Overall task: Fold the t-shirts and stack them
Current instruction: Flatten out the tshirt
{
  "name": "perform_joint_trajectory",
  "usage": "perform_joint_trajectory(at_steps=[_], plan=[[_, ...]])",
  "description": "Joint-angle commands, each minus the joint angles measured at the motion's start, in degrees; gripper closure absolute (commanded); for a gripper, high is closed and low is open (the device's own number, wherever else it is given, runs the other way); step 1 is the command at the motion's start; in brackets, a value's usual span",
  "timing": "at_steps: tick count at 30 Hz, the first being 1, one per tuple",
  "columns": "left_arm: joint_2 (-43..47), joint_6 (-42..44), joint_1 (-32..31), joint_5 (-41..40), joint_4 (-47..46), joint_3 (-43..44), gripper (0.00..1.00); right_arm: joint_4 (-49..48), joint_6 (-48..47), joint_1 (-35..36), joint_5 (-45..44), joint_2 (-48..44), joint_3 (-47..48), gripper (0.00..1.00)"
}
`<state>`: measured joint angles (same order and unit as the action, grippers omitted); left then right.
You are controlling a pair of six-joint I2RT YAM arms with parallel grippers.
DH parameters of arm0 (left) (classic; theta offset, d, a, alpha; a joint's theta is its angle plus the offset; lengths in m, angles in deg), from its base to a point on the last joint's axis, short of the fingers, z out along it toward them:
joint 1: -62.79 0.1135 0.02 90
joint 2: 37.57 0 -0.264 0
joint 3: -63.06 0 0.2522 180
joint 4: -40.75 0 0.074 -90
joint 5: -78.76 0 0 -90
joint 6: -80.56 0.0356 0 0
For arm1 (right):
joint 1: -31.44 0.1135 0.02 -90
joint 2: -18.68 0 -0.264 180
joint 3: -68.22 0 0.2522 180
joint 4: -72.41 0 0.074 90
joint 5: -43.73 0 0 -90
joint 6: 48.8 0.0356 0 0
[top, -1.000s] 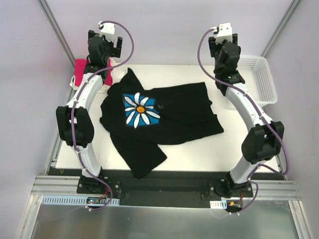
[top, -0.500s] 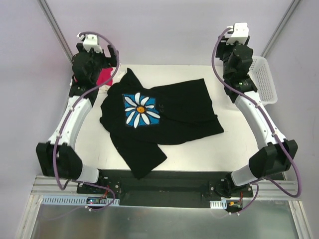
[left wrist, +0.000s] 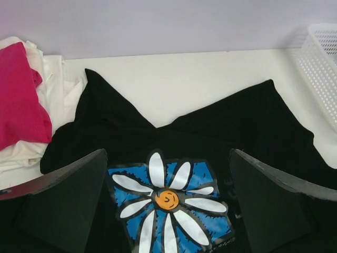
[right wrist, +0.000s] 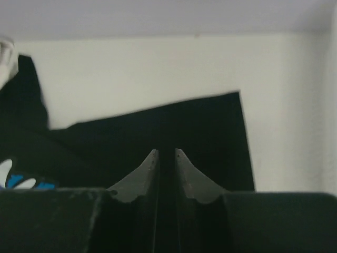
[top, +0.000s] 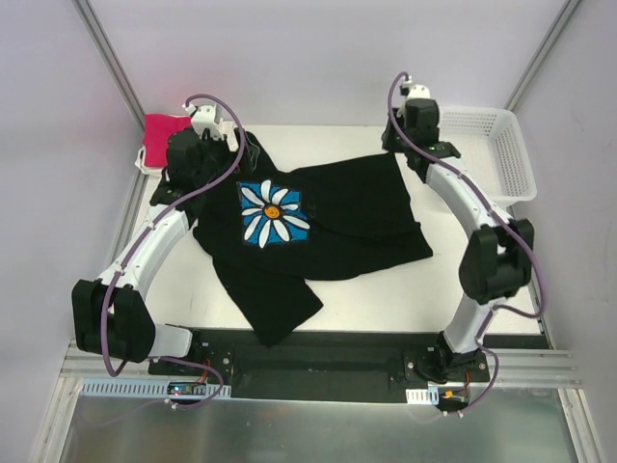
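One black t-shirt (top: 347, 222), left tool (left wrist: 167, 155) wide, right tool (right wrist: 166, 153) at edge

Matt black cloth t-shirt (top: 337, 217)

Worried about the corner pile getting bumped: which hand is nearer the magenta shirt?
Left. The left hand hangs just right of the magenta shirt; the right hand is far off, at the black shirt's opposite far corner.

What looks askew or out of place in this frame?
The black t-shirt lies skewed and wrinkled, one flap trailing toward the near edge. The pink shirt sits bunched with cream ones at the far-left corner. Nothing spilled or damaged.
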<state>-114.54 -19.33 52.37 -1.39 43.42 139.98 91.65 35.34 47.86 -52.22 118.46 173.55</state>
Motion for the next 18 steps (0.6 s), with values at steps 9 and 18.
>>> perform_joint_trajectory(at_steps=[9,18], plan=[[-6.08,-2.77,0.22,5.27,-0.6,6.1,0.01,5.07,16.59,-0.6,13.78,20.96,8.86,0.99],[-7.49,-2.86,0.22,6.06,0.02,8.56,0.01,6.13,22.91,-5.0,21.33,34.76,23.65,0.99]])
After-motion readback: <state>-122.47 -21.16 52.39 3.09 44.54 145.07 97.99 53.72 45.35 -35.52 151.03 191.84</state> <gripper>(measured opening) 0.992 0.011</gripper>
